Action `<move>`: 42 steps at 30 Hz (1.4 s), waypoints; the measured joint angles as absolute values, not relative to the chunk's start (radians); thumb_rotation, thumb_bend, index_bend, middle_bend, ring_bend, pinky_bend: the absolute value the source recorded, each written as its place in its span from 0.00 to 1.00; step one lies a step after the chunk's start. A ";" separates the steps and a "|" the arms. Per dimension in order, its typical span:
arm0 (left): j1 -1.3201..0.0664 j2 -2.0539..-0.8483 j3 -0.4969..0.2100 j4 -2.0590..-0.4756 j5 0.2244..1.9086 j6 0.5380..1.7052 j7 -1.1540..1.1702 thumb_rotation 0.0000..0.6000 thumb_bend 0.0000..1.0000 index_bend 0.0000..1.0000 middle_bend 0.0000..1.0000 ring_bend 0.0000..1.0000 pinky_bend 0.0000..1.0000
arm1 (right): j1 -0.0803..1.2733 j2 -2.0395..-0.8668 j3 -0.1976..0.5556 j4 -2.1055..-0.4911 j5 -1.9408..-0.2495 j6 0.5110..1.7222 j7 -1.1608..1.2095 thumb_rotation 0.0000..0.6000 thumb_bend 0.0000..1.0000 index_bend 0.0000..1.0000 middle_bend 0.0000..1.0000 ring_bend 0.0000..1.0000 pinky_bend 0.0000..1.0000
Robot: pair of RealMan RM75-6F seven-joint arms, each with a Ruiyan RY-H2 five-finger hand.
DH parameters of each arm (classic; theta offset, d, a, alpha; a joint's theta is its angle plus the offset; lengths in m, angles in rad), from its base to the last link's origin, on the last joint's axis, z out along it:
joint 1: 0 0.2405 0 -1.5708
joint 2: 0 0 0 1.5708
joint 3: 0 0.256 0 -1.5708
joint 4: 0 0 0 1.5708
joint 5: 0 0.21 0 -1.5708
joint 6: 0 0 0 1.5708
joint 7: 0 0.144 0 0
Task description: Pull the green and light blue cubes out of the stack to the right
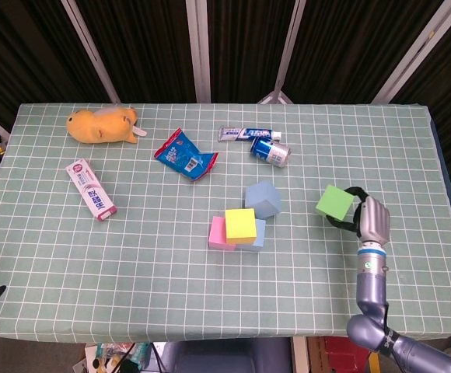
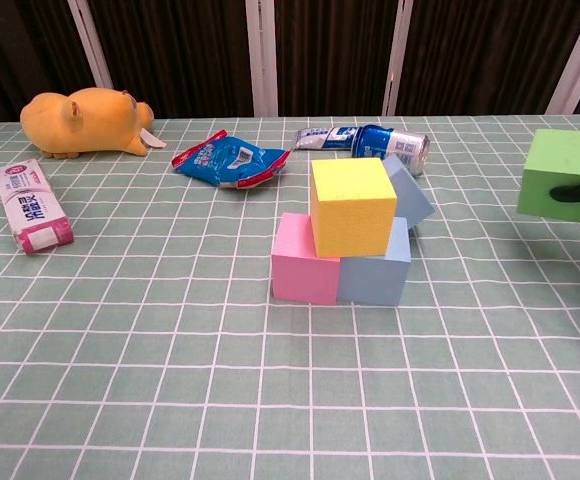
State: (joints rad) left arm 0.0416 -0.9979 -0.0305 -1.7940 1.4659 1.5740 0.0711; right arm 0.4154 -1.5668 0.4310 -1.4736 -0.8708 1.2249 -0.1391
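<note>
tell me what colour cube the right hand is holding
Green cube, held by the right hand; clearest in the head view.

One green cube (image 1: 334,202), two light blue cubes (image 1: 263,198) (image 2: 376,273), one yellow cube (image 1: 240,224), one pink cube (image 1: 217,233), one orange plush toy (image 1: 101,126), one blue snack packet (image 1: 183,155), two toothpaste tubes (image 1: 90,188) (image 1: 239,134), one blue can (image 1: 270,151), one robot hand (image 1: 372,220) at right.

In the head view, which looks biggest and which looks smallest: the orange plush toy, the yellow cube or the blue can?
1. Orange plush toy, clearly the largest.
2. Yellow cube.
3. Blue can, though it looks close in size to the cube and lies farther from the camera, so those two are unsure.
</note>
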 measured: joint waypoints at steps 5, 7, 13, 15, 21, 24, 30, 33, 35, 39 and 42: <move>0.040 -1.000 -0.030 -1.796 1.466 1.572 0.077 1.00 0.13 0.23 0.00 0.00 0.00 | 0.400 -1.535 0.420 -1.484 -0.867 1.188 -0.105 1.00 0.27 0.49 0.65 0.75 0.35; 0.040 -1.000 -0.029 -1.796 1.466 1.571 0.080 1.00 0.13 0.23 0.00 0.00 0.00 | 0.392 -1.521 0.413 -1.492 -0.870 1.162 -0.076 1.00 0.27 0.49 0.65 0.72 0.35; 0.042 -0.998 -0.033 -1.797 1.458 1.577 0.073 1.00 0.13 0.23 0.00 0.00 0.00 | 0.384 -1.469 0.361 -1.505 -0.883 1.065 -0.047 1.00 0.24 0.10 0.12 0.25 0.11; 0.041 -0.997 -0.034 -1.797 1.455 1.573 0.071 1.00 0.13 0.24 0.00 0.00 0.00 | 0.385 -1.440 0.341 -1.514 -0.884 1.013 -0.048 1.00 0.15 0.01 0.02 0.12 0.03; 0.041 -0.997 -0.032 -1.799 1.459 1.573 0.072 1.00 0.13 0.23 0.00 0.00 0.00 | 0.377 -1.391 0.315 -1.549 -0.924 0.980 0.004 1.00 0.06 0.00 0.00 0.04 0.00; 0.041 -0.997 -0.033 -1.800 1.458 1.574 0.072 1.00 0.13 0.23 0.00 0.00 0.00 | 0.352 -1.364 0.311 -1.592 -0.966 1.010 0.050 1.00 0.05 0.00 0.00 0.04 0.00; 0.038 -0.999 -0.033 -1.801 1.455 1.567 0.079 1.00 0.13 0.23 0.00 0.00 0.00 | 0.292 -1.301 0.276 -1.691 -1.099 1.068 0.145 1.00 0.05 0.00 0.00 0.06 0.00; 0.037 -1.000 -0.030 -1.802 1.460 1.565 0.082 1.00 0.13 0.24 0.00 0.00 0.00 | 0.265 -1.266 0.232 -1.745 -1.182 1.075 0.198 1.00 0.05 0.00 0.00 0.08 0.00; 0.037 -0.999 -0.029 -1.803 1.462 1.566 0.082 1.00 0.13 0.24 0.00 0.00 0.00 | 0.256 -1.255 0.207 -1.764 -1.216 1.074 0.223 1.00 0.05 0.00 0.00 0.10 0.00; 0.041 -0.995 -0.030 -1.805 1.460 1.572 0.072 1.00 0.13 0.23 0.00 0.00 0.00 | 0.242 -1.266 0.144 -1.780 -1.257 1.062 0.245 1.00 0.05 0.00 0.00 0.14 0.00; 0.043 -0.990 -0.031 -1.804 1.458 1.575 0.060 1.00 0.13 0.24 0.00 0.00 0.00 | 0.244 -1.310 0.131 -1.772 -1.249 1.048 0.247 1.00 0.05 0.00 0.00 0.15 0.00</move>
